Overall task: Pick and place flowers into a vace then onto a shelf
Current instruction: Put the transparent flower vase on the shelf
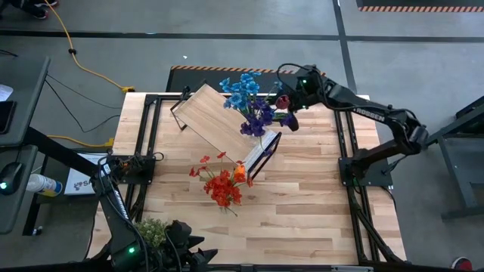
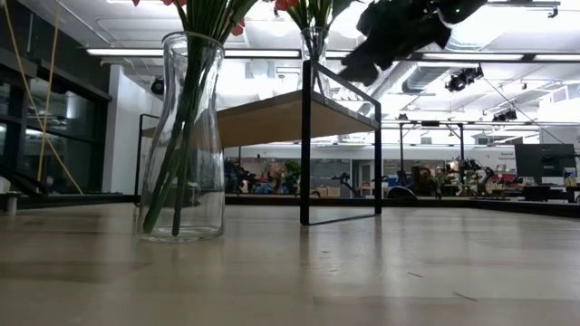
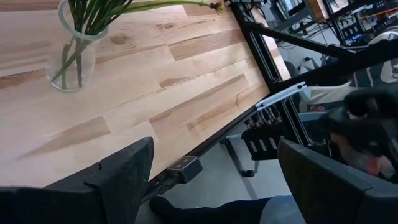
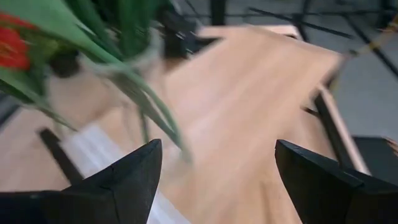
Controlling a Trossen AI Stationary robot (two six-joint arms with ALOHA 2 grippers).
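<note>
A glass vase point(image 2: 181, 136) with red and orange flowers point(image 1: 221, 183) stands by its base on the table, in front of the shelf. A second vase point(image 2: 314, 54) with blue and purple flowers point(image 1: 249, 102) stands on the shelf point(image 1: 215, 117), near its pale end panel point(image 1: 261, 155). My right gripper point(image 1: 290, 113) hovers open just right of the blue and purple flowers, with nothing between its fingers point(image 4: 217, 180). My left gripper point(image 1: 189, 245) waits open at the table's near left edge; its wrist view shows the first vase point(image 3: 74, 50) far off.
A bushy pale-green leafy clump point(image 1: 151, 230) lies at the near left corner beside my left arm. Black frame rails point(image 1: 348, 143) run along both sides of the table. The plank tabletop point(image 1: 302, 204) lies bare to the right of the red flowers.
</note>
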